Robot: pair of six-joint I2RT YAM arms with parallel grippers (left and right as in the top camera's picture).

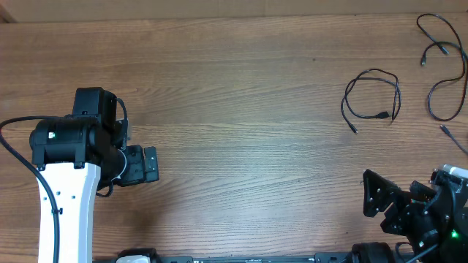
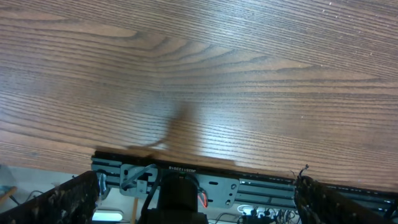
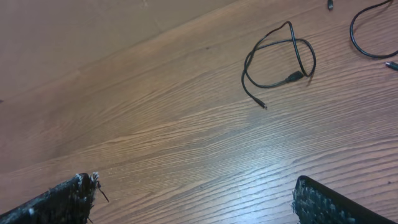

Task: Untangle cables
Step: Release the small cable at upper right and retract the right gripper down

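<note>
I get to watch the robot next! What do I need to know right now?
The left tool is open and empty, over bare table on the left, far from any cable.
The right tool is open and empty, low on the right, short of the looped cable.
That looped cable lies alone; more cables lie at the far right edge, partly out of view.
Done: the looped one looks separated.
Left: check the edge ones for crossings and spread them, probably with the nearer right tool.
</note>
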